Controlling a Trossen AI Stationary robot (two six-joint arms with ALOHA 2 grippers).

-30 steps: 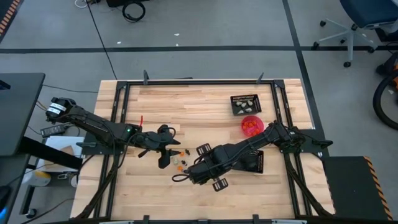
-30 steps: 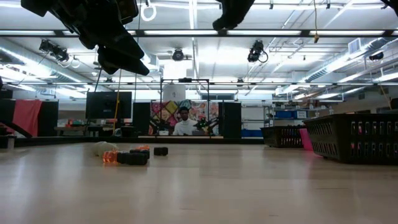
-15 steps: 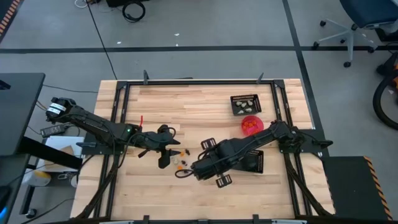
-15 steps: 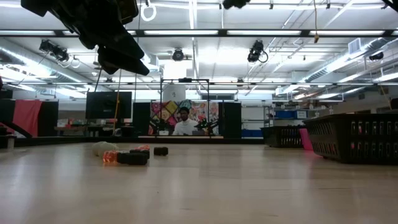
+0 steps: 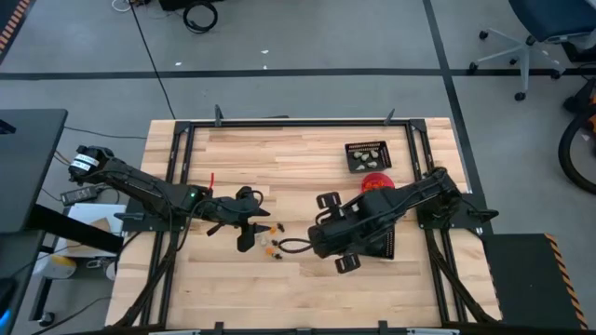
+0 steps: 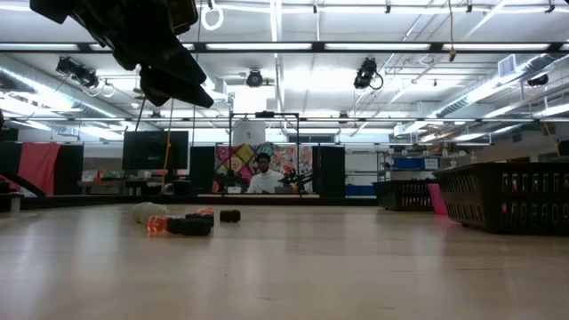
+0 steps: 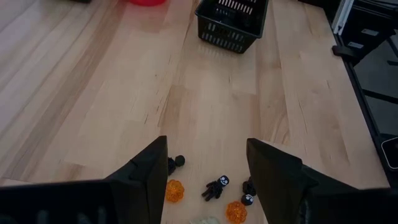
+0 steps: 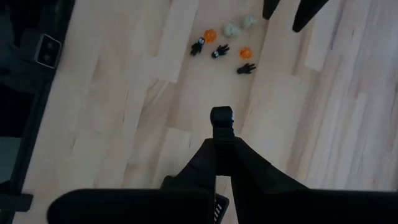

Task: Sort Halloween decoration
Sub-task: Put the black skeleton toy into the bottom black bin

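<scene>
The Halloween decoration is a small cluster of orange, black and cream trinkets (image 5: 268, 240) lying on the wood near the table's middle; the cluster also shows in the left wrist view (image 7: 214, 188), the right wrist view (image 8: 225, 43) and the low view (image 6: 182, 223). My left gripper (image 5: 244, 231) (image 7: 208, 171) hangs open just above the cluster, on its left side. My right gripper (image 5: 327, 234) (image 8: 221, 129) is up in the air to the right of the cluster, shut on one black trinket (image 8: 221, 115). My right gripper pinches a tiny black trinket (image 8: 221, 116) between its two fingertips, with the piece poking out past their free ends. The fingers point down at the table from above. The trinket is lifted clear of the wood.
A black mesh tray (image 5: 367, 155) with cream pieces sits near the far right corner, and a pink-red bowl (image 5: 375, 182) sits just nearer, partly under the right arm. A second black tray (image 5: 380, 242) lies beneath that arm. Bare wood lies on the near side.
My right arm has risen, leaving the top of the low view, and drawn back toward the table's right with its fingers shut. The cluster on the table has stayed in place.
</scene>
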